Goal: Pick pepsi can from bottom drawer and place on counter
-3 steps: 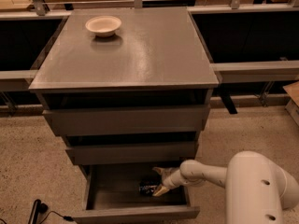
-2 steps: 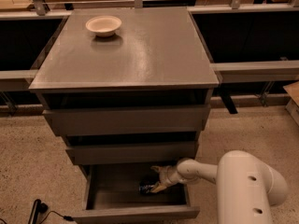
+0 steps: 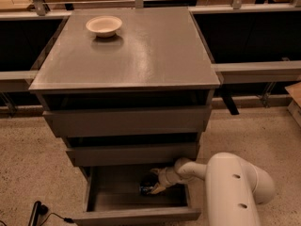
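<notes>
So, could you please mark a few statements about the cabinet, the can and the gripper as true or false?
1. The shallow cream bowl sits on the glossy grey-brown counter. True.
2. The deep grey-brown wooden bottom drawer is pulled open. True.
3. The small blue pepsi can stands on the counter. False: it is inside the bottom drawer.
4. The gripper hovers above the bowl. False: it is down in the bottom drawer, at the can.
</notes>
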Controlling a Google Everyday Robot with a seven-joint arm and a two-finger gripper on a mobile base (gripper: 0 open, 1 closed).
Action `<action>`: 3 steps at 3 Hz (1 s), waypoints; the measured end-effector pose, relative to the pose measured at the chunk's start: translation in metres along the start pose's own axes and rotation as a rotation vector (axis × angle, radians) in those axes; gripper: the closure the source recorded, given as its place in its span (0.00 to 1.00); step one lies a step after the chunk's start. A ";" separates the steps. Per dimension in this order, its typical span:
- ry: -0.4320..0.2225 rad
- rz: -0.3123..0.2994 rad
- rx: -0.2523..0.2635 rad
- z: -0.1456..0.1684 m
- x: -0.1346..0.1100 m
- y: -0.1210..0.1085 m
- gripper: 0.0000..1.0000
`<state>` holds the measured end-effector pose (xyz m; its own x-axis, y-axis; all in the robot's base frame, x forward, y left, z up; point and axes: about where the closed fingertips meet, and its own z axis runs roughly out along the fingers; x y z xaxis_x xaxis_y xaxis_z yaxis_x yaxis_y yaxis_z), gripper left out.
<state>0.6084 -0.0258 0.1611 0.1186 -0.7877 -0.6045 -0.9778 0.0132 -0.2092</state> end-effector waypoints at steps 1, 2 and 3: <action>0.014 -0.004 -0.052 0.016 0.010 0.009 0.36; 0.027 0.007 -0.097 0.028 0.022 0.017 0.36; 0.027 0.020 -0.109 0.030 0.028 0.022 0.54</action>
<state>0.5960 -0.0293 0.1163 0.0952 -0.8043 -0.5865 -0.9931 -0.0363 -0.1114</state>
